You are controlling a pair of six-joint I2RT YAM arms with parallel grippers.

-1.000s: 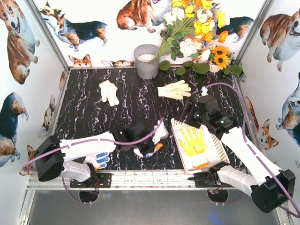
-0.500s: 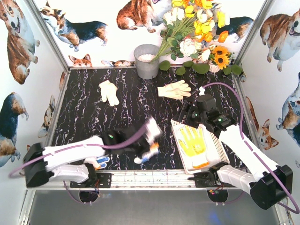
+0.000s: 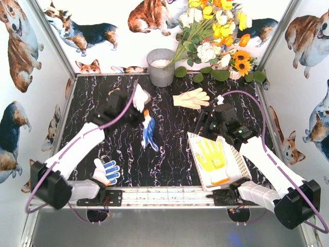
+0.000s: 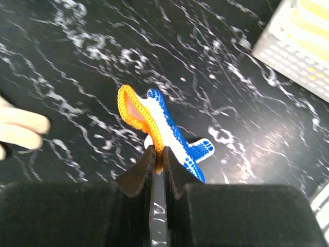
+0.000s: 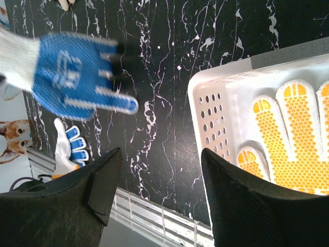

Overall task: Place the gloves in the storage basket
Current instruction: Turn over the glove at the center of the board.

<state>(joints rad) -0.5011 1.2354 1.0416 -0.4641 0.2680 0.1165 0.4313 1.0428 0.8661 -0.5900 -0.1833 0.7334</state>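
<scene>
Blue-dotted glove [image 4: 172, 136] hangs cuff uppermost, its orange cuff pinched in the closed left gripper [image 4: 158, 160]; the right wrist view shows it blurred. The storage basket [image 3: 237, 156], holding a yellow glove [image 3: 212, 154], sits beside the open, empty right gripper [image 3: 206, 126]. The overhead view shows a cream glove [image 3: 191, 98] beyond.

Overhead: fixed behind arm bases [image 3: 100, 198], facing down over whole table [image 3: 169, 159]. Wrists: close, facing down past left gripper [image 4: 158, 154] and right gripper [image 5: 159, 170]. Shared by all: blue-dotted glove [image 4: 172, 135] at left pincer, storage basket [image 5: 211, 87].
</scene>
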